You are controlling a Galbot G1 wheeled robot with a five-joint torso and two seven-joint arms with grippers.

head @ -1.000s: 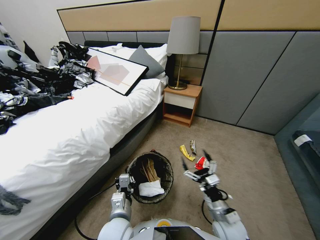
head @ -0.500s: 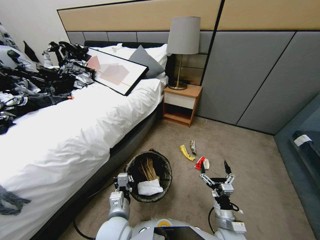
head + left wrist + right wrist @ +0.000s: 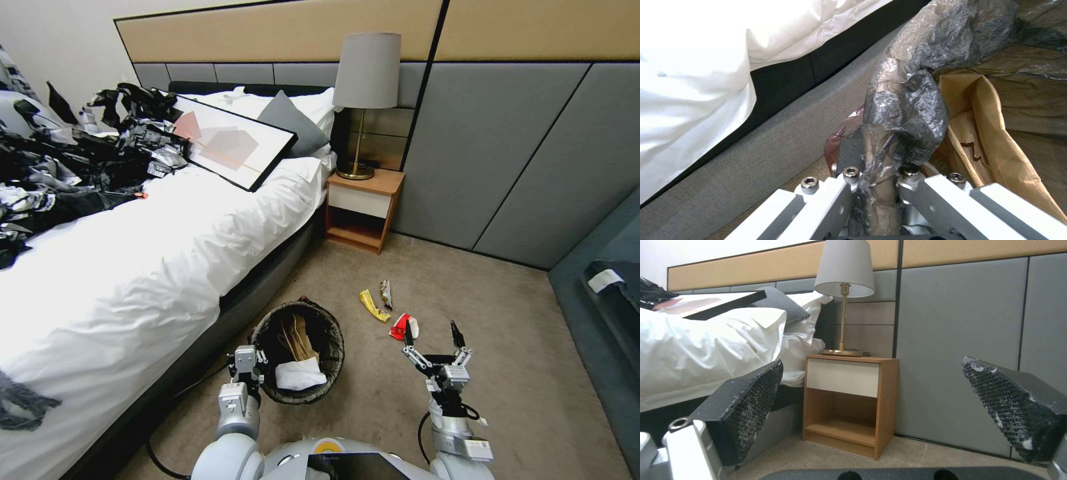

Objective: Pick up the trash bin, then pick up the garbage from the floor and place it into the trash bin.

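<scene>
The trash bin [image 3: 335, 328], lined with a crinkly black bag, is beside the bed. My left gripper [image 3: 246, 365] is shut on its near-left rim; in the left wrist view the fingers [image 3: 849, 186] clamp the bag-covered rim [image 3: 907, 110]. A brown paper bag [image 3: 298, 337] [image 3: 996, 133] and a white paper scrap [image 3: 300, 377] lie inside. On the carpet lie garbage pieces: a red-and-white pack [image 3: 403, 327], a yellow wrapper [image 3: 373, 305] and a silvery wrapper [image 3: 386, 293]. My right gripper [image 3: 431, 331] [image 3: 880, 406] stands open, empty, pointing forward, just right of the red pack.
The bed [image 3: 167, 253] runs along the left, its grey base [image 3: 751, 150] close to the bin. A wooden nightstand [image 3: 363, 210] [image 3: 849, 400] with a lamp [image 3: 367, 73] stands against the panelled wall. Open carpet [image 3: 507, 347] lies to the right; a dark bench edge [image 3: 613, 293] is at far right.
My right gripper has swung right and back from over the red pack, its fingers now pointing forward and open. The left gripper and the bin have hardly moved.
</scene>
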